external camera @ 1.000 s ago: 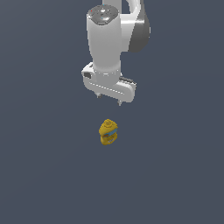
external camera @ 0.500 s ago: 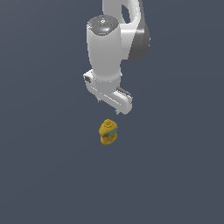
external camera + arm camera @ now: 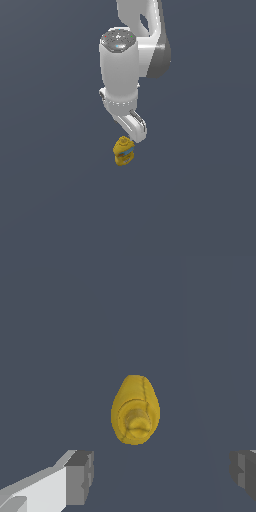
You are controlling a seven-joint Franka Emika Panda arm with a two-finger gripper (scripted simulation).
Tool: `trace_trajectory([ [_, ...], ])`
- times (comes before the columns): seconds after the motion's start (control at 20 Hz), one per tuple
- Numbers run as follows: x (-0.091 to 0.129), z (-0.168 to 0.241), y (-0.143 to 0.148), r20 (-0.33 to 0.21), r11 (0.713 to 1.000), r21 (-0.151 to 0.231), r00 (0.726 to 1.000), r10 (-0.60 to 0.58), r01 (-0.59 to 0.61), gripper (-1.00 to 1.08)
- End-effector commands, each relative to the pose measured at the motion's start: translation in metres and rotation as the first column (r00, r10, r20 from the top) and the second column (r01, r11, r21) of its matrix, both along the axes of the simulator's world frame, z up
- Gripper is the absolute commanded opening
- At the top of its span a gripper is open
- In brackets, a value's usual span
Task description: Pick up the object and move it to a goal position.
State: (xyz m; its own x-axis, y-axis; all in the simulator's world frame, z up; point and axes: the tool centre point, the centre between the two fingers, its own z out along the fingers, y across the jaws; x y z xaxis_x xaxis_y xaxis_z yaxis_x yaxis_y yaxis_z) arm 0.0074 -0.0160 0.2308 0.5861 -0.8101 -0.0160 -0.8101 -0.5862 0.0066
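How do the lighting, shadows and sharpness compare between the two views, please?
Exterior view: flat, even light, no cast shadow under the bottle, a soft highlight on the arm's white casing; edges crisp. Wrist view: the bottle looks soft and low-detail up close, its label not legible; the right claw fingertip is partly cut off by the frame edge; no glare.

1. We see our arm (image 3: 122, 75) as a smooth white cylinder with a speckled grey cap.
2. A darker grey joint (image 3: 161, 60) sits beside it.
3. Our gripper (image 3: 160, 476) has white fingers (image 3: 45, 488) tipped with grey pads (image 3: 80, 476).
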Motion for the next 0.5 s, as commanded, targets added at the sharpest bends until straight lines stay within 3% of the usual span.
trace_trajectory([
  [0.0, 0.0046, -0.0031, -0.0005, 0.004, 0.999, -0.003, 0.999, -0.050, 0.050, 1.00],
  [0.45, 0.0137, -0.0097, -0.0013, 0.014, 0.989, -0.009, 0.989, -0.148, 0.148, 1.00],
])
